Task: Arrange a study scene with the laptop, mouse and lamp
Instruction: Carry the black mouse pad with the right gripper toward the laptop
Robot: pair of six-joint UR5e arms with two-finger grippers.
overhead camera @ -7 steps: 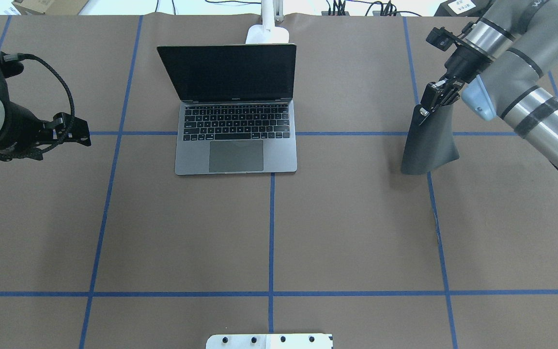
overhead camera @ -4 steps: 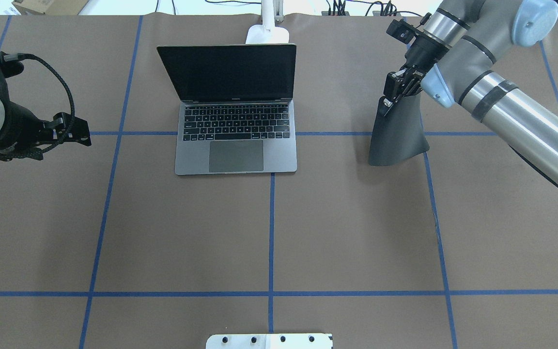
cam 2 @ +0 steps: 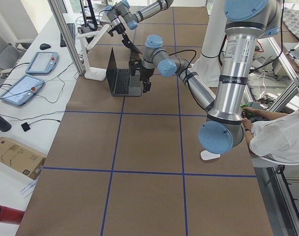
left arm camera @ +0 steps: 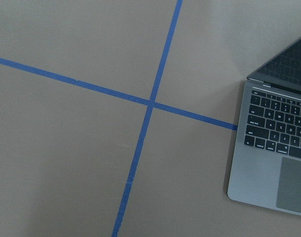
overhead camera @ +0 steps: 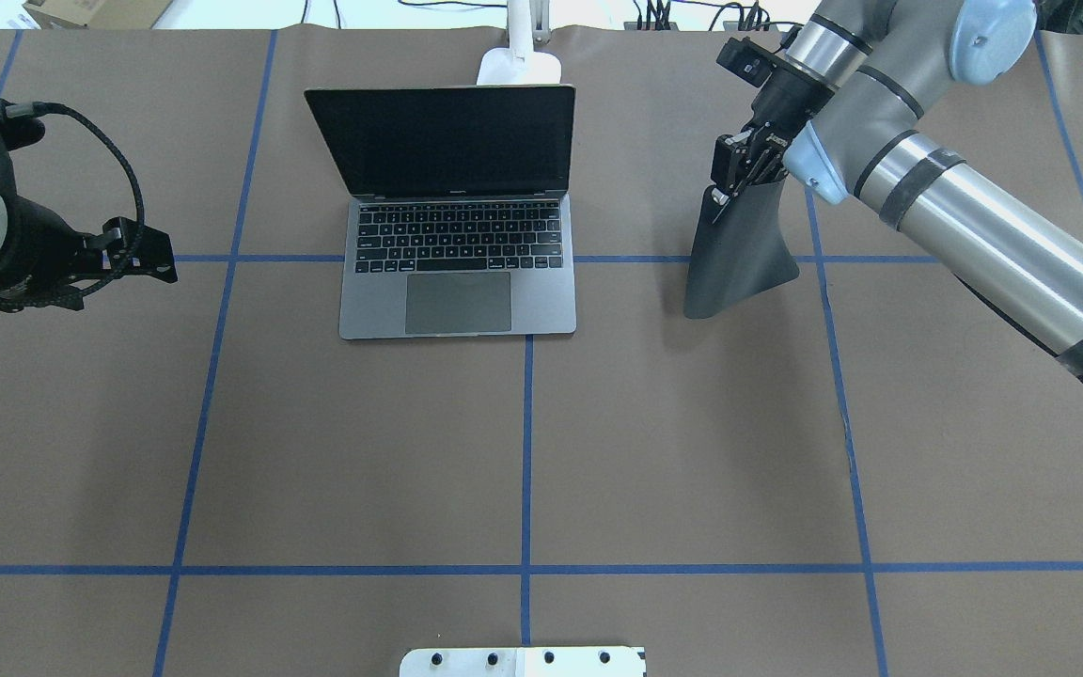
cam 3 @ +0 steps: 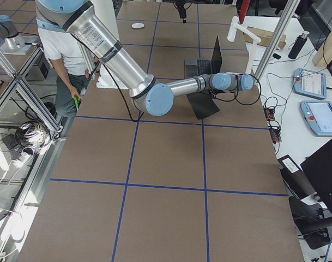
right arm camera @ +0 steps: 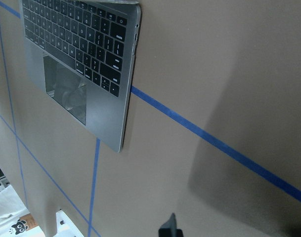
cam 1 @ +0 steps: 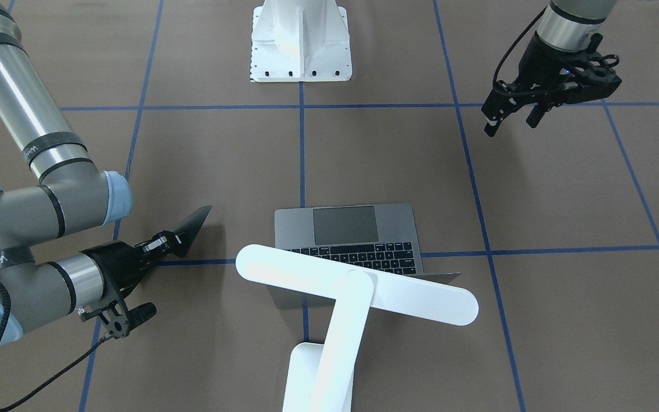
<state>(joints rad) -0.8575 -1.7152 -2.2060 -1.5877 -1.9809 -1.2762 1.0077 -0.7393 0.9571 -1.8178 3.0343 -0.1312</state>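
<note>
Right claw (overhead camera: pixel 725 191) was clamped on the upper edge of a flat black flexible mat (overhead camera: pixel 737 259), which hung curved below it toward the brown paper-covered table (overhead camera: pixel 692 451). Left claw (cam 1: pixel 511 126) hovered over bare table with its fingers apart, holding nothing. The slim space-grey metal laptop (overhead camera: pixel 458 282) stood open between the two claws, nearer the right one. The white bar-headed desk lamp (cam 1: pixel 358 292) stood just behind the laptop screen. The small glossy white oval mouse (cam 3: pixel 137 25) lay well apart from both claws, on the left claw's side.
</note>
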